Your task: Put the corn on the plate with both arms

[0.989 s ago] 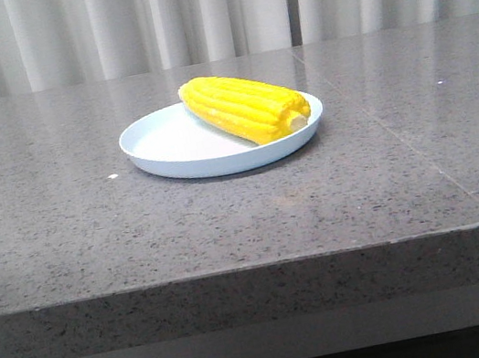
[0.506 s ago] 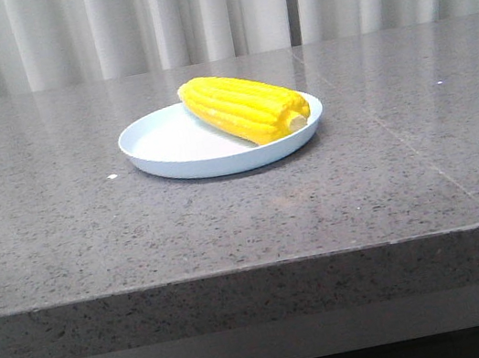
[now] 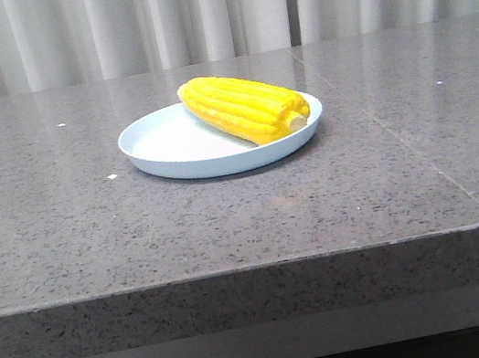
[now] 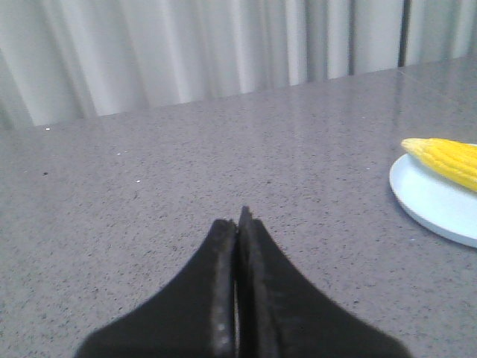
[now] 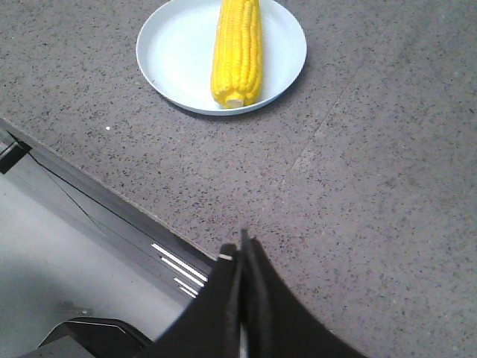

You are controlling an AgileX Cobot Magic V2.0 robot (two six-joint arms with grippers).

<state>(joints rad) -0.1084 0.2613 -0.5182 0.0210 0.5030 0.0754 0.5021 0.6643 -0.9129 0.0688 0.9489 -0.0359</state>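
The yellow corn [image 3: 244, 107] lies on the right half of the pale blue plate [image 3: 165, 150], its stub end toward the front right rim. Neither arm shows in the front view. In the left wrist view my left gripper [image 4: 237, 220] is shut and empty over bare table, with the plate [image 4: 432, 201] and the corn's tip [image 4: 443, 155] well off to its side. In the right wrist view my right gripper [image 5: 240, 250] is shut and empty above the table's front edge, with the plate [image 5: 171, 56] and corn [image 5: 237, 48] well ahead of it.
The grey stone table [image 3: 61, 220] has a seam [image 3: 399, 137] running back on its right side. White curtains [image 3: 191, 11] hang behind it. Its front edge and the floor below show in the right wrist view [image 5: 82, 194].
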